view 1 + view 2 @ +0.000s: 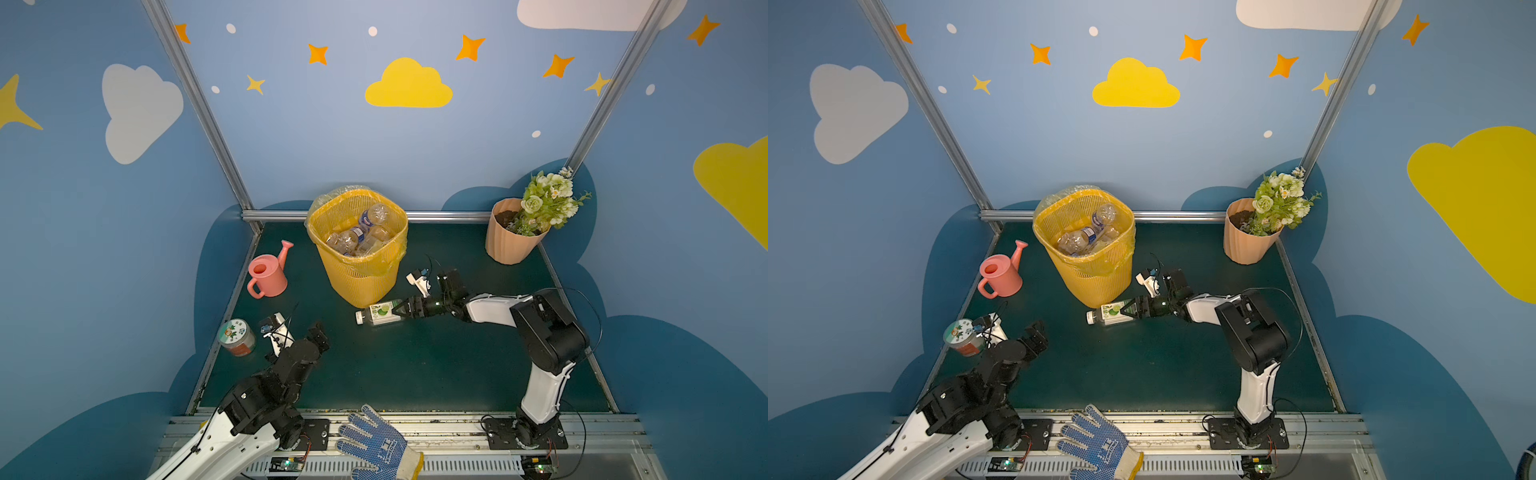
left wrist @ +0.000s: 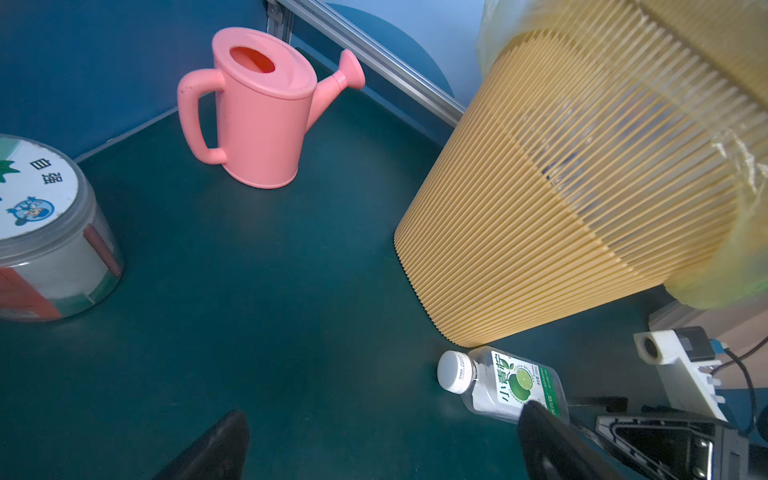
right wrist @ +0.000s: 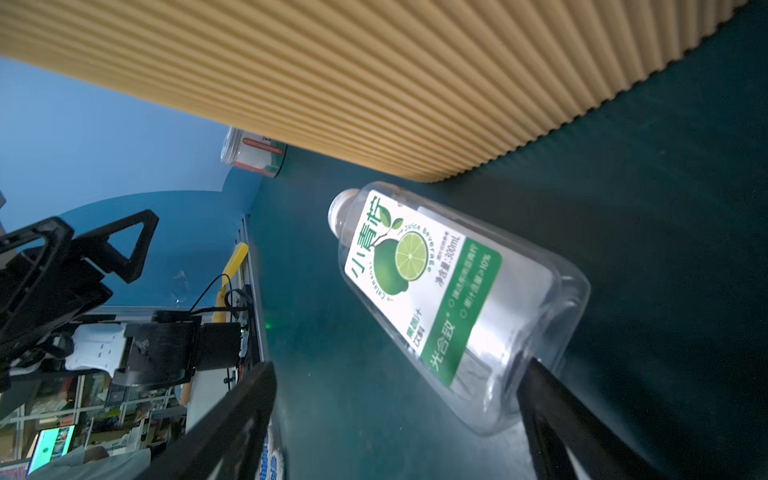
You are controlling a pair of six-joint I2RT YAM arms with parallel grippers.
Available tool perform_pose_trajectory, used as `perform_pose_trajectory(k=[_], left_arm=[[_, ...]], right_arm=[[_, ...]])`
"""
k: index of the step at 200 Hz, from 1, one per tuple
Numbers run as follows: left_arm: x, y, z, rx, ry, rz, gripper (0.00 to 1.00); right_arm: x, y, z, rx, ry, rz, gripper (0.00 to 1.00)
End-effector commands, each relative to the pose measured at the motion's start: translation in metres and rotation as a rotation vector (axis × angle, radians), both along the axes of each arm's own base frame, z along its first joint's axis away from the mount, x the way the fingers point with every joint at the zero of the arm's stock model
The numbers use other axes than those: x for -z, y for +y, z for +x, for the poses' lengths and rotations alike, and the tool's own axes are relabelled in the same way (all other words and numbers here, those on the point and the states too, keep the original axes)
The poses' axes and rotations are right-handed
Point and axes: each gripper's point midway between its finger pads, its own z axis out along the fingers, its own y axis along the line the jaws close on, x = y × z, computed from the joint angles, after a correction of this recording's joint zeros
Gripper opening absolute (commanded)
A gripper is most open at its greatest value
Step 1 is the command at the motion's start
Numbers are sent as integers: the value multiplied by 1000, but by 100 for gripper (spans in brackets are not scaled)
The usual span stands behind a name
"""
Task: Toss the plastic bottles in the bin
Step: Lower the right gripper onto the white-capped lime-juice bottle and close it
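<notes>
1. Matting of dark green is laid over the desk [image 1: 415, 374], which is edged by aluminium rails and closed in by blue walls painted with clouds and stars.
2. The bin [image 1: 361, 274] is set upright near the back rail. A pink watering can [image 1: 268, 274] and a squat jar [image 1: 237, 337] are placed to its left, and a peach flower pot [image 1: 509, 245] at the far right corner.
3. Several plastic bottles [image 1: 376, 218] are seen inside the bin; their number cannot be told through the crumpled liner.
4. One lime-labelled bottle [image 1: 380, 312] is laid on its side on the desk, just beside the bin's foot, its white cap pointed away from the right hand [image 1: 397, 311].
5. The right hand's jaws are set apart around the bottle's base. In the right wrist view one finger is met by the base and the other is kept clear, so no grip is shown.
6. The left hand [image 2: 382, 413] is spread wide near the jar, and nothing is held in it.
7. A blue dotted glove [image 1: 376, 444] and the left arm are cut off by the lower edge.
</notes>
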Motion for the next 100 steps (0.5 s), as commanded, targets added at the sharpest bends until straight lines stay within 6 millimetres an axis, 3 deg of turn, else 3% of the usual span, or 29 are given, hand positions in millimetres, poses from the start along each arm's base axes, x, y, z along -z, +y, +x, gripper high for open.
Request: perform_pose_trajectory(k=[1,21,51,76,100], left_arm=[[5,5,-3,-16,12,15,100],[7,6,-3,-17,16,19,100],[10,3,-1,-14,14,15,100],[11,1,1,-9,16,8,100],[11,1,2,-9,18,7,100]], right_arm=[[-25,12,-30,-92,-9,53,85],[-25,10,-51,-124,-25,26,84],[-31,-2,-56,-123,-91,-40,84],[-31,-11,-51,-137,-192,-164,84],[-11,-18,-35,-137,-308,-312,87]])
